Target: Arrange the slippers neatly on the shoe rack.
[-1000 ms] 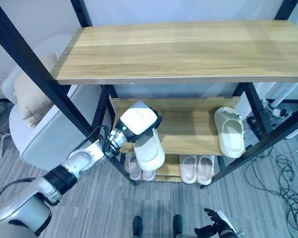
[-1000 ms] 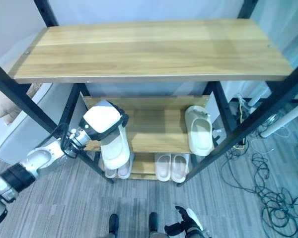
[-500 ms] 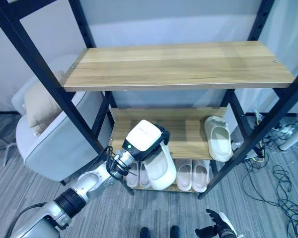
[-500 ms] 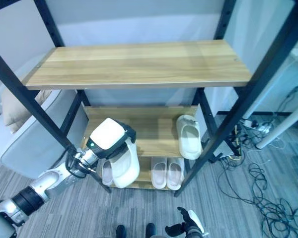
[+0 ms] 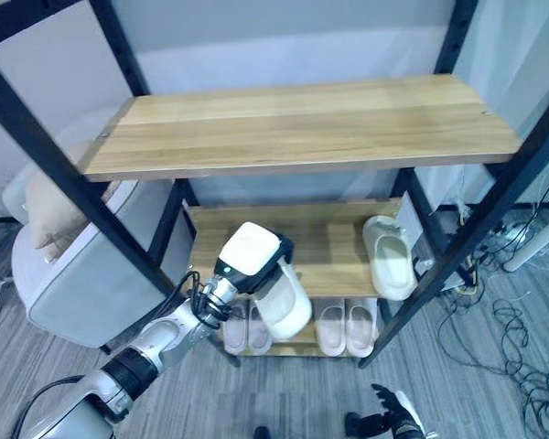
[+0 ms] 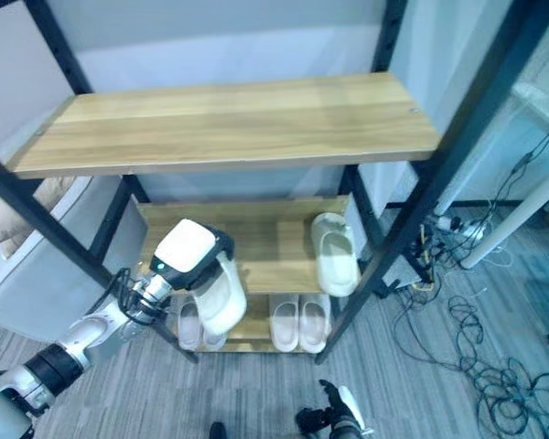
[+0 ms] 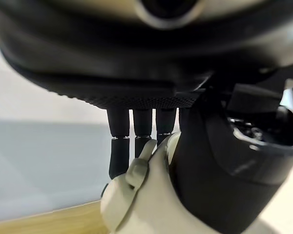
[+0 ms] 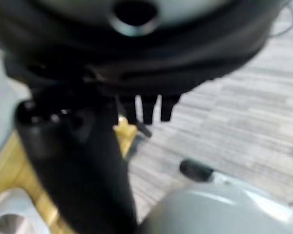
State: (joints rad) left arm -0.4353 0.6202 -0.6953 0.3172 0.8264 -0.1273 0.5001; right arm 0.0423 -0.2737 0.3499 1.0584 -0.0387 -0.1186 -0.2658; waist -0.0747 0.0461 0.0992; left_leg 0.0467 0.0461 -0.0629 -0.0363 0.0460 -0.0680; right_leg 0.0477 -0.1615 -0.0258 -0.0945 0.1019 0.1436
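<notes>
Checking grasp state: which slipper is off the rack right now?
The slipper gripped in the left hand, held before the middle shelf; the others rest on shelves.

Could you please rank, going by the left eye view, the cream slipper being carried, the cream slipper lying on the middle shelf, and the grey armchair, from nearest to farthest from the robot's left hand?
1. The carried cream slipper: held in the left hand, in front of the middle shelf.
2. The cream slipper on the middle shelf: at the shelf's right end.
3. The grey armchair: left of the rack; farther from the hand than item 2.
</notes>
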